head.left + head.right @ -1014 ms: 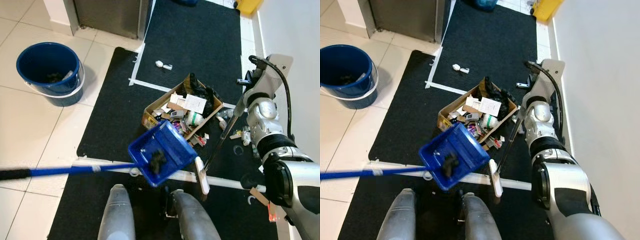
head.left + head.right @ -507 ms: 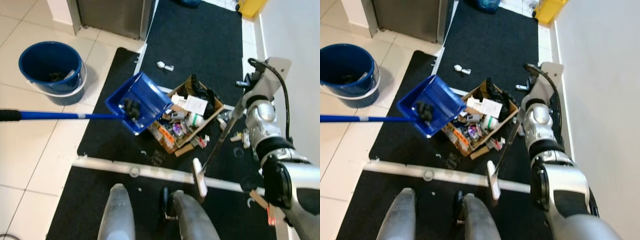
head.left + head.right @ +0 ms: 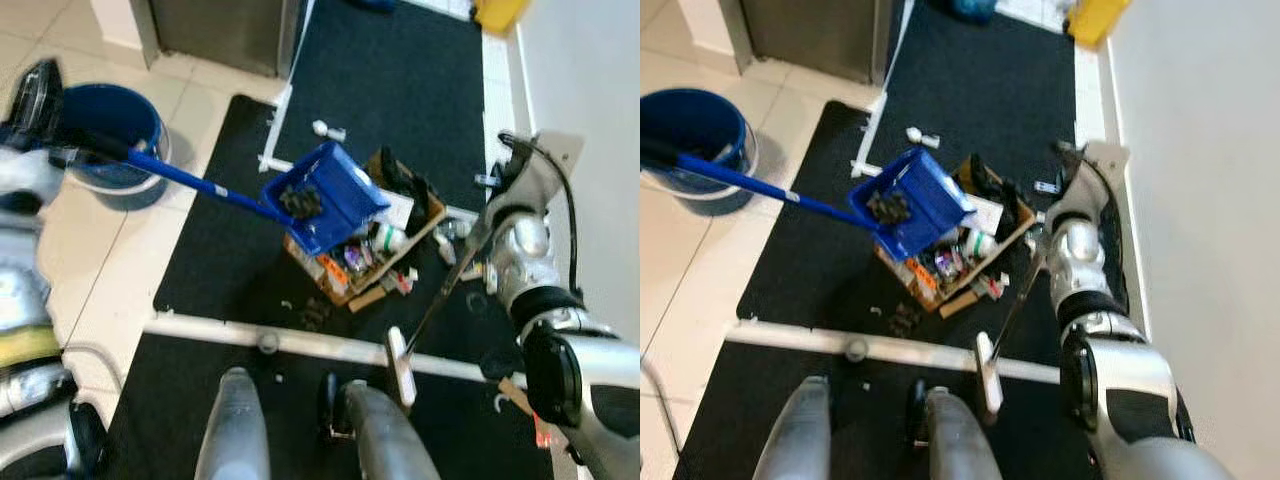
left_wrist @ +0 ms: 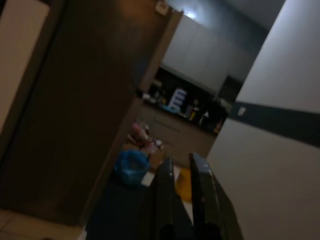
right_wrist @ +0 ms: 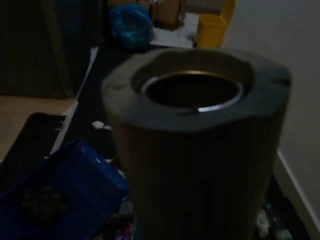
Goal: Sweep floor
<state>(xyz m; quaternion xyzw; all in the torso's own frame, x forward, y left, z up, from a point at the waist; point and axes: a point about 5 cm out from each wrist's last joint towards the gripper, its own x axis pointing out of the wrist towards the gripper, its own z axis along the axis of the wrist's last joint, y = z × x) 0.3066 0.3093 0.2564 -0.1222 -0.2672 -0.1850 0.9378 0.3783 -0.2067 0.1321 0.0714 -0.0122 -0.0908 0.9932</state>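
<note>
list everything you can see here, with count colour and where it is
dustpan: 1, blue, long blue handle, raised over the cardboard box, dark debris inside
bucket: 1, blue, on the tiled floor to the left
cardboard box: 1, brown, full of mixed litter, on the black mat
broom: 1, dark handle with a white head, head near the white strip on the right
white strip: 1, across the mat in front of the feet
black mat: covers the floor centre and right
yellow object: 1, top right by the wall
blue bag: 1, far down the floor
left gripper: pointing down the room
right arm: silver, at the broom handle
legs: 2, grey, bottom centre
</note>
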